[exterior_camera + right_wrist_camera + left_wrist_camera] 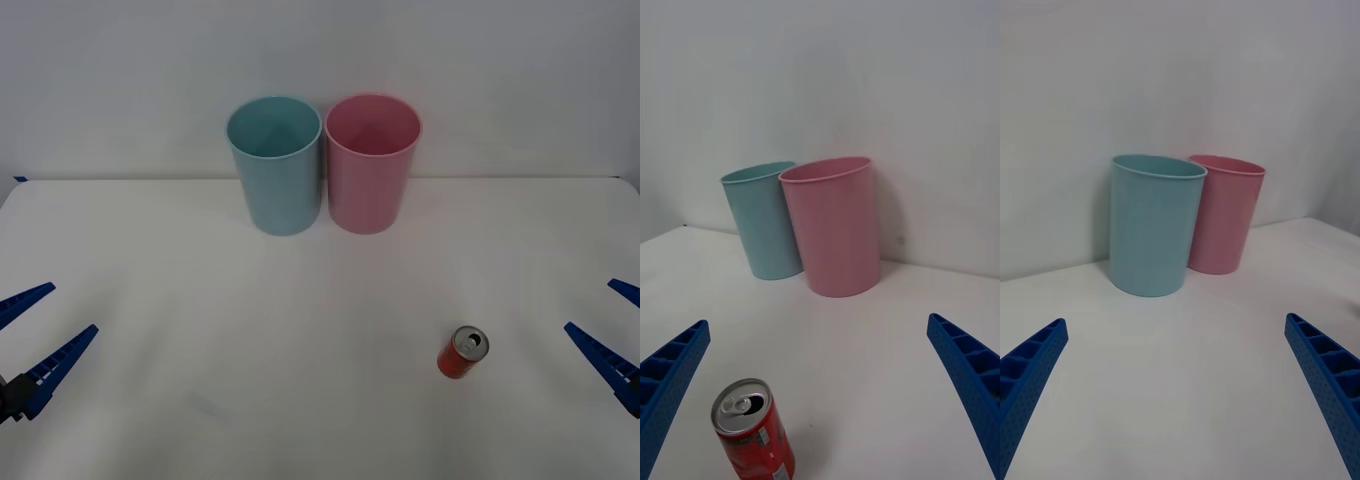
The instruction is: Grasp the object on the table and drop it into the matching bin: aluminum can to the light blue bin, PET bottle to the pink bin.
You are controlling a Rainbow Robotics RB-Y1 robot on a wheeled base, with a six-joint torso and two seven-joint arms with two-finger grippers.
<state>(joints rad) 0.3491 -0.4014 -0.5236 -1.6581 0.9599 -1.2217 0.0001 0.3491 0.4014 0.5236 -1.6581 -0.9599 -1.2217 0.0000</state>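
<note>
On the white tabletop (320, 400), red can (462, 352) stands upright toward the right front, silver top up, pull-tab hole open. Light blue bin (274, 165) and pink bin (372, 163) stand side by side at the far edge by the wall, blue to the left, rims touching or nearly so. Left pincer (28, 335) low at left edge, fingers apart, holding nothing. Right pincer (618, 325) at right edge, fingers apart, near the can, not touching it.
</note>
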